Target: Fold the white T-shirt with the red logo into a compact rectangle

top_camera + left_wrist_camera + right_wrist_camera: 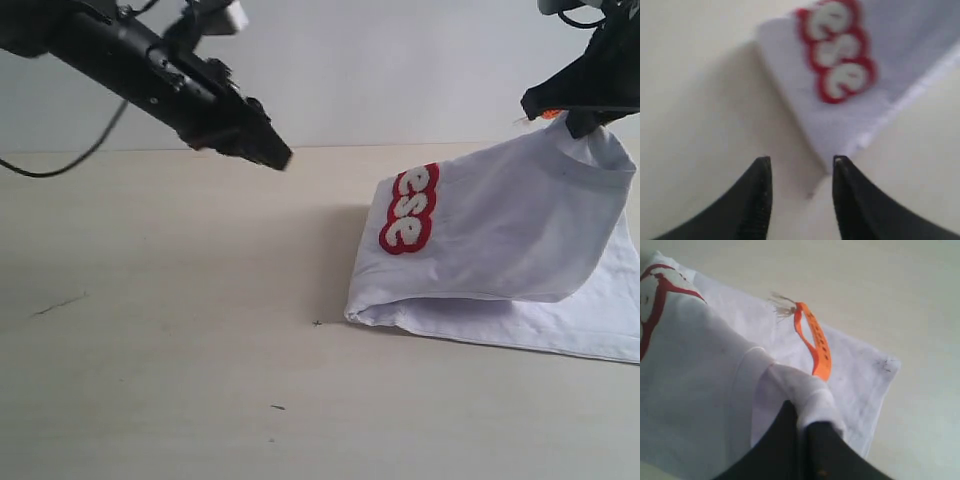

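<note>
Folding is midway. The right claw point(575, 118) is clamped on the neck end of the thin, wrinkled white cotton T-shirt point(520, 225) and holds it up off the pale wooden worktop point(180, 300) at the right, while the lower layer lies flat beneath. The left claw point(275, 155) hovers clear of the cloth, jaws moderately apart and empty. By my reading, the next move calls for carrying the raised end across and laying it flat, with the left claw pinning the folded edge near the fuzzy red-outlined chenille logo point(410, 210). Only the right wrist view shows the pinch and the small orange neck tag point(815, 342) plainly. Only the left wrist view shows the gap between that claw's fingertips point(762, 167).
</note>
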